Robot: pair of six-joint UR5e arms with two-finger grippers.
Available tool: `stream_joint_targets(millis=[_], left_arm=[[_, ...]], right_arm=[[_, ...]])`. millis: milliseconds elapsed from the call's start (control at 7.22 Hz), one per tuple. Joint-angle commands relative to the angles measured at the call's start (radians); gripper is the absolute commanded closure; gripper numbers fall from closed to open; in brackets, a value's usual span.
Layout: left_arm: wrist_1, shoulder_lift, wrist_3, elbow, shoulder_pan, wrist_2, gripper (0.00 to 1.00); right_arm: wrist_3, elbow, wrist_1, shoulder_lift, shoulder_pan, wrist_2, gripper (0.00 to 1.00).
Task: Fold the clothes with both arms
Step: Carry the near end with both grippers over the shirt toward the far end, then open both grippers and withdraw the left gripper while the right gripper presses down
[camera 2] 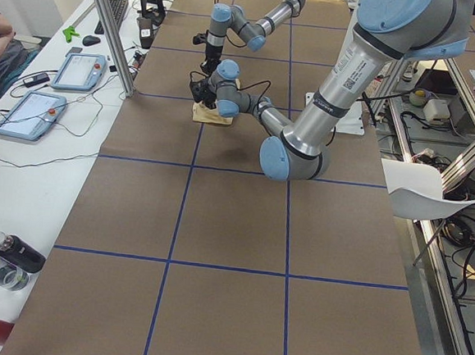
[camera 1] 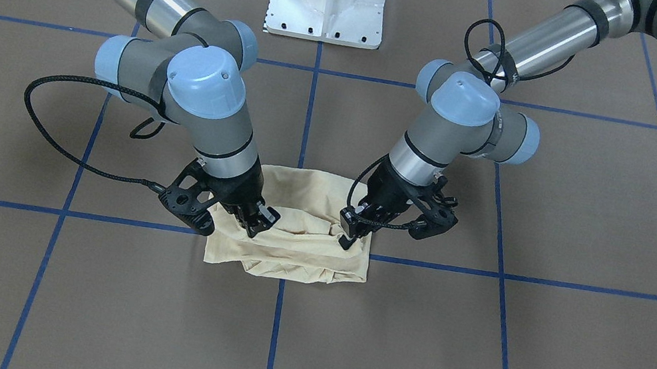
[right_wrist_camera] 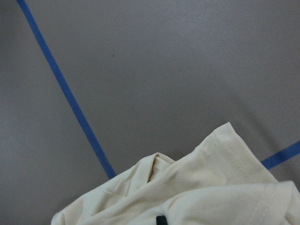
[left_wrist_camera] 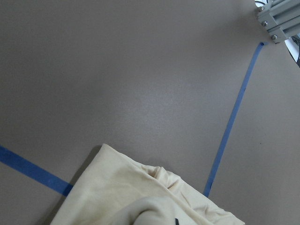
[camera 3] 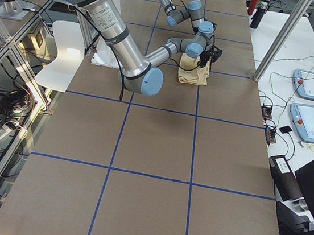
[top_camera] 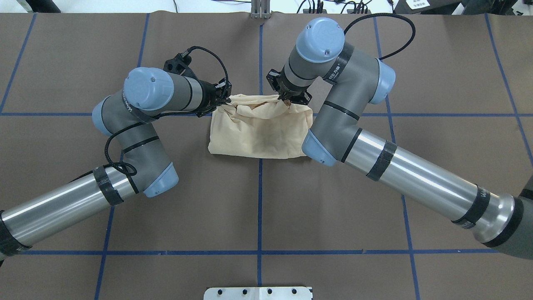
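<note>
**Both claws on the T-shirt's far edge**

The cream T-shirt [top_camera: 258, 133] lies bunched into a compact rectangle on the brown table [top_camera: 187, 208], straddling the centre blue tape line [top_camera: 259, 200]. The left gripper [top_camera: 225, 99] is at the far corner on the robot's left, and the right gripper [top_camera: 290, 99] is at the opposite far corner. Fabric peaks up into each. Both sets of jaws look pinched closed on cloth, though folds half bury the tips. The shirt's near edge rests flat.

White pedestal [camera 1: 328, 2] on blue-taped brown table [camera 1: 541, 357].
</note>
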Motion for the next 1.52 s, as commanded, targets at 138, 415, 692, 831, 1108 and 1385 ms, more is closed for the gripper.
stream_joint_targets(millis=[138, 415, 692, 831, 1108, 1385], left_arm=[[0.000, 0.000, 0.000, 0.009, 0.000, 0.000, 1.00], [0.000, 0.000, 0.003, 0.009, 0.000, 0.000, 0.02], [0.002, 0.001, 0.006, 0.001, 0.000, -0.002, 0.01], [0.009, 0.003, 0.009, -0.016, -0.008, -0.009, 0.01], [0.040, 0.071, 0.064, -0.122, -0.053, -0.073, 0.01], [0.041, 0.204, 0.139, -0.261, -0.103, -0.145, 0.01]], right_arm=[[0.002, -0.009, 0.001, 0.002, 0.000, -0.001, 0.90], [0.002, -0.009, 0.001, 0.002, 0.000, -0.003, 0.13], [0.002, -0.009, 0.016, 0.005, 0.005, -0.004, 0.00], [0.007, -0.008, 0.055, 0.005, 0.017, 0.006, 0.00], [-0.004, 0.044, 0.053, -0.001, 0.011, 0.016, 0.00], [-0.064, 0.083, 0.044, -0.006, -0.059, -0.006, 0.00]])
